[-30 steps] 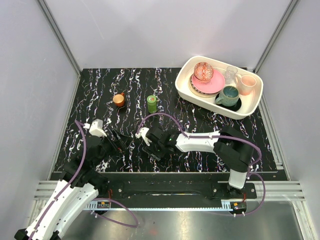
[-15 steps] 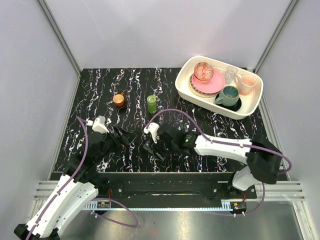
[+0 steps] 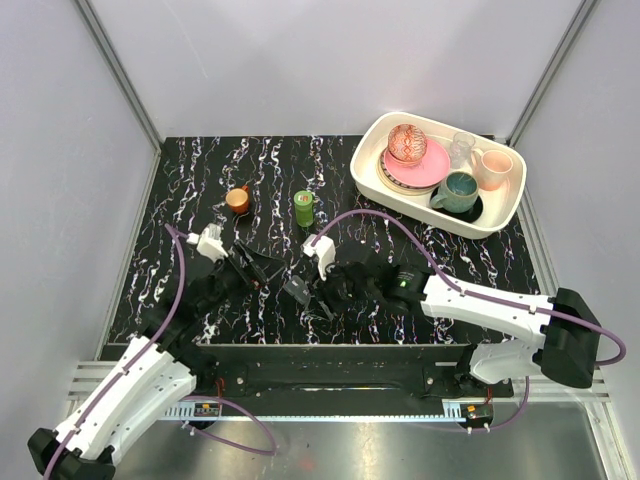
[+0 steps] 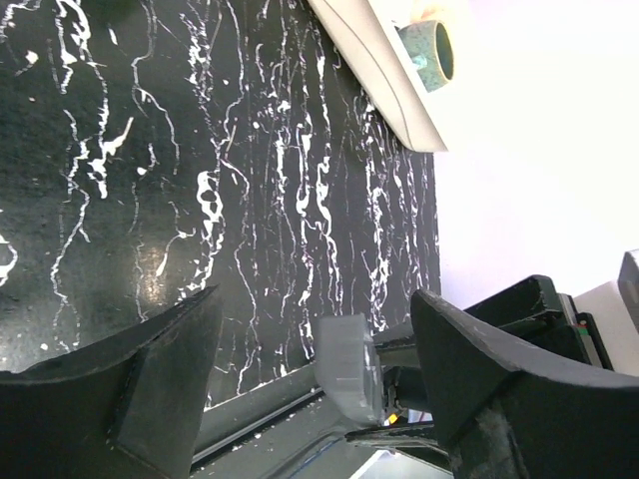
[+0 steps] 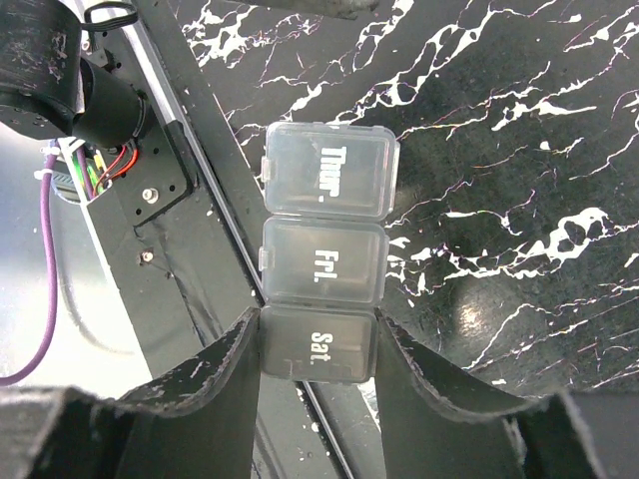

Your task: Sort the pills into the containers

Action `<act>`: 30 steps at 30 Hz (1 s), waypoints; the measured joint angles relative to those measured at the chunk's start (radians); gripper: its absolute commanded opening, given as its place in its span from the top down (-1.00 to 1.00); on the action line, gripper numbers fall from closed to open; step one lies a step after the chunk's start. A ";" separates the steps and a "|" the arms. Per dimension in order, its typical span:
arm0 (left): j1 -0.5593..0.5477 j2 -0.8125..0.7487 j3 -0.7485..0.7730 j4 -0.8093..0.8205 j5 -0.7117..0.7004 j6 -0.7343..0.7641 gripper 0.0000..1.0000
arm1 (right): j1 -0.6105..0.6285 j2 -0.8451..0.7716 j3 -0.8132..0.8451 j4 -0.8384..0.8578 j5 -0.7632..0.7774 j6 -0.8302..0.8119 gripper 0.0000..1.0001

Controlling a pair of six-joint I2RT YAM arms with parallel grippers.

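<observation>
1. Counter (image 3: 200, 200): near edge close to the box (image 5: 324, 239); risk of a drop off it on any slip.
2. Left tool (image 4: 318, 299): spread wide, empty, just left of the box; risk of knocking it if closed off-line.
3. Right tool (image 5: 319, 329): clamped on the "Sat." end only; risk of twisting loose.
4. Box: near centre, between the tools, lids shut.

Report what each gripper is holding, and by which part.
The right gripper clamps the pill box by its Sat end compartment; the left gripper holds nothing.

Lab cell: white panels (image 3: 300, 60), aluminium rails (image 3: 119, 75)
</observation>
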 measured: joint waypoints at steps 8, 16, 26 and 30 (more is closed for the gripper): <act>-0.054 0.018 -0.014 0.045 0.001 -0.015 -0.49 | 0.000 0.000 0.000 0.000 -0.008 0.011 0.58; -0.076 0.037 -0.055 0.067 0.005 -0.023 -0.34 | 0.000 -0.006 0.000 0.005 -0.010 0.013 0.59; -0.110 0.076 -0.067 0.129 0.020 -0.047 -0.11 | 0.000 -0.006 0.000 0.020 -0.010 0.013 0.61; -0.127 0.086 -0.074 0.161 0.021 -0.054 0.30 | 0.000 -0.006 0.000 0.020 -0.010 0.013 0.61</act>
